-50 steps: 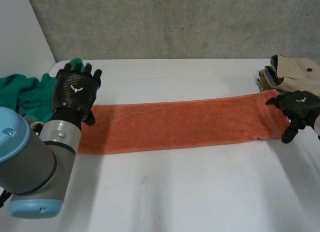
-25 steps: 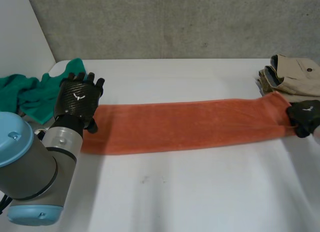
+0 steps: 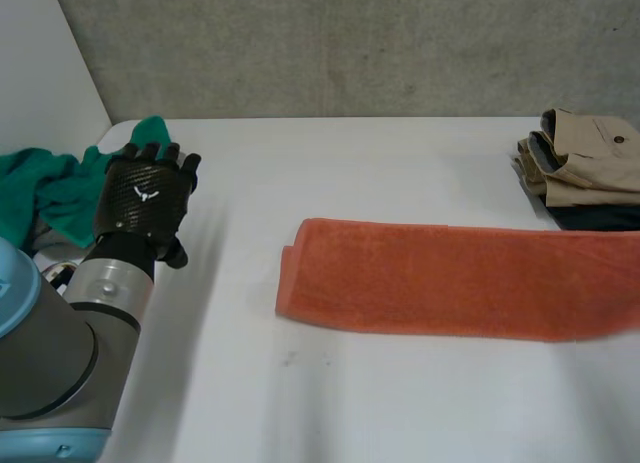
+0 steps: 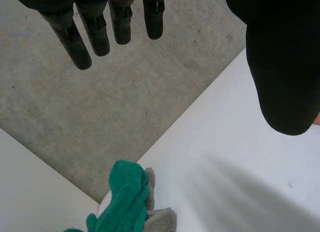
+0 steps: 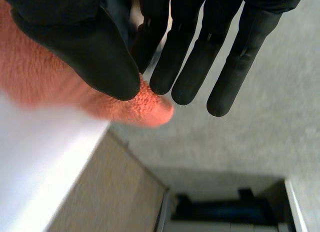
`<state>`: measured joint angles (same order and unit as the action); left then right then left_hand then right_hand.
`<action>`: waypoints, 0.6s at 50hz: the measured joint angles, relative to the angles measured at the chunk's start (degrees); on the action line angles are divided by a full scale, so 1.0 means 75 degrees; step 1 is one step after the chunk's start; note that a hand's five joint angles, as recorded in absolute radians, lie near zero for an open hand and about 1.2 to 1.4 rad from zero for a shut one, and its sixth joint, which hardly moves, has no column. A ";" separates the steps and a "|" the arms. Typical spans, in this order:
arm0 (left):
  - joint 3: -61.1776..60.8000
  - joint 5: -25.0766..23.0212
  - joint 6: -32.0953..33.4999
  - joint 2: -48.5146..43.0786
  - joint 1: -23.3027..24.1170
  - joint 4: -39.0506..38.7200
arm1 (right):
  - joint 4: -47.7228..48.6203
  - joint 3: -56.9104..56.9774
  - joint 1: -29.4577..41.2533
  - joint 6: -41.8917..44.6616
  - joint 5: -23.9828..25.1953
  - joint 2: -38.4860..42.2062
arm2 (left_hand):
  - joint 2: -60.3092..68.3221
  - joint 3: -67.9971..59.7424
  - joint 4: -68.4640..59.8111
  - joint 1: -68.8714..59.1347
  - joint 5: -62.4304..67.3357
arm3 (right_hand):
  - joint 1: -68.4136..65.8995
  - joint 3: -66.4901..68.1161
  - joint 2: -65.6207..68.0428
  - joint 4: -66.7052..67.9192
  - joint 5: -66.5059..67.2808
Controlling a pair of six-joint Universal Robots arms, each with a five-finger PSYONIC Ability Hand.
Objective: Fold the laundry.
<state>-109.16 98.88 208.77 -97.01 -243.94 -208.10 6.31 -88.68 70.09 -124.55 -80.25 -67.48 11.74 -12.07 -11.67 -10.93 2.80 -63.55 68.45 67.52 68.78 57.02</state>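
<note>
Orange towel (image 3: pixel 450 278) looks limp, so I'd grip corners; right hand (image 5: pixel 85 46) pinches its end, left hand (image 3: pixel 145 198) hangs with fingers straight.

I see the towel (image 3: pixel 450 278) lying on the tabletop (image 3: pixel 400 403) from the middle out past the right edge, where the right robot hand (image 5: pixel 100 56) pinches its end. Behind that end, at the far right corner, sits a stack of folded clothes (image 3: pixel 585 168). A heap of cloth (image 3: pixel 60 188) lies at the far left corner. The left robot hand (image 3: pixel 145 198) is just beside it, well apart from the towel.
</note>
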 measured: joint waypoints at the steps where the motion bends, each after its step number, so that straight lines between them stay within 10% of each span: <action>1: 0.0001 0.0000 0.0000 0.0008 -0.0001 0.0002 | 0.0007 0.0003 0.0096 -0.0081 -0.0005 -0.0037 | 0.0000 0.0000 0.0000 0.0000 0.0000 | 0.0000 0.0000 0.0000 0.0000 0.0007; 12: 0.0007 0.0020 -0.0003 0.0289 0.0024 0.0011 | 0.0844 0.0035 0.4215 -0.1781 0.0038 -0.0659 | 0.0000 0.0000 0.0001 0.0000 0.0000 | 0.0000 0.0015 0.0014 0.0017 0.0035; 25: -0.0001 0.0023 -0.0092 0.0277 0.0158 0.0009 | 0.2112 0.0677 0.8451 -0.1176 0.0051 0.1752 | 0.0000 0.0000 0.0001 0.0000 0.0000 | 0.0000 0.0010 0.0013 0.0013 0.0037; 30: 0.0117 0.0015 -0.0152 0.0208 0.0329 -0.0015 | 0.2080 0.0813 0.8672 -0.1166 -0.0006 0.2099 | 0.0000 0.0000 0.0001 0.0000 -0.0004 | 0.4796 -0.4972 -0.5230 -0.4983 -0.5066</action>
<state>-108.28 98.99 207.63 -95.45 -241.48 -208.21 21.92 -82.59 135.13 -133.30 -80.29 -51.74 11.74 -12.07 -11.66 -10.93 2.77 -27.58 31.16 28.30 31.41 19.03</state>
